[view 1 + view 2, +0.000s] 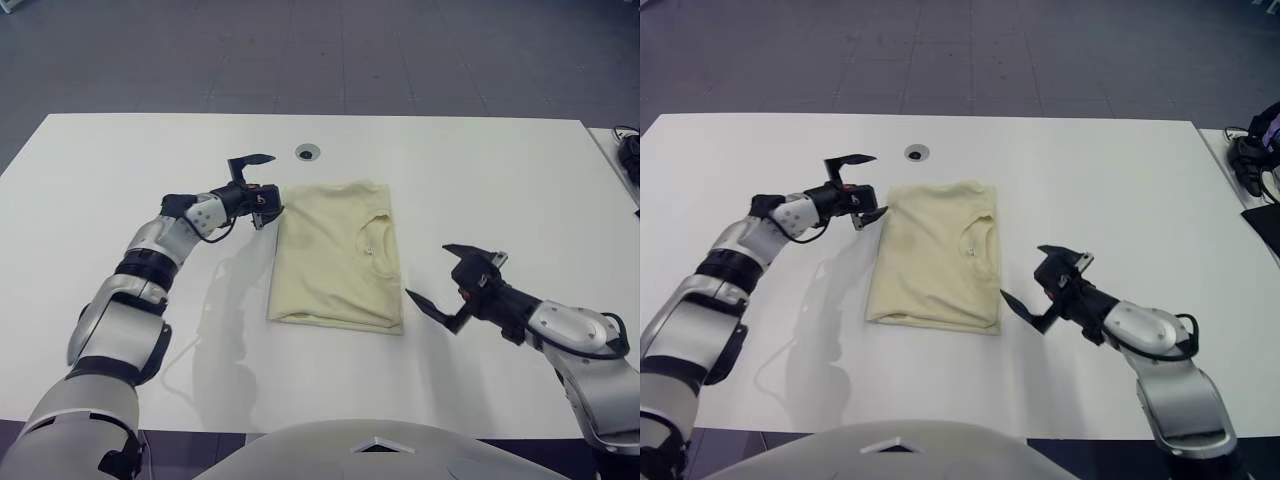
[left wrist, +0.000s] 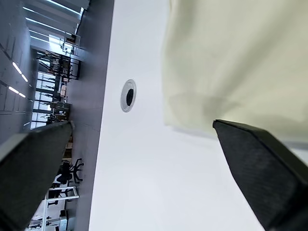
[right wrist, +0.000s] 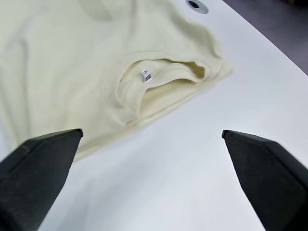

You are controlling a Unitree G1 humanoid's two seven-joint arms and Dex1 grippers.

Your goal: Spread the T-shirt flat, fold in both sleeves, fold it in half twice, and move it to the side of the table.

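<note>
The shirt (image 1: pixel 335 260) lies in the middle of the frame on the white bench (image 1: pixel 120 180), already gathered into a neat upright rectangle. No sleeve sticks out at either side, so both look tucked in. The collar (image 1: pixel 375 238) sits at the right edge, about halfway up, and a thicker doubled edge runs along the bottom. I judge that spreading and the sleeve folds are done, and probably one half fold as well, though the layers cannot be counted from here.

The left fingers (image 1: pixel 250 159) are spread wide and hold nothing, just off the shirt's upper left corner. The right fingers (image 1: pixel 432 306) are also spread wide and empty, near the shirt's lower right corner but apart from it.

What seems left is one more fold in half, likely bringing the top edge down to the bottom or the reverse. After that comes carrying the bundle to one side of the bench. A round port (image 1: pixel 307 152) sits just above the shirt.
</note>
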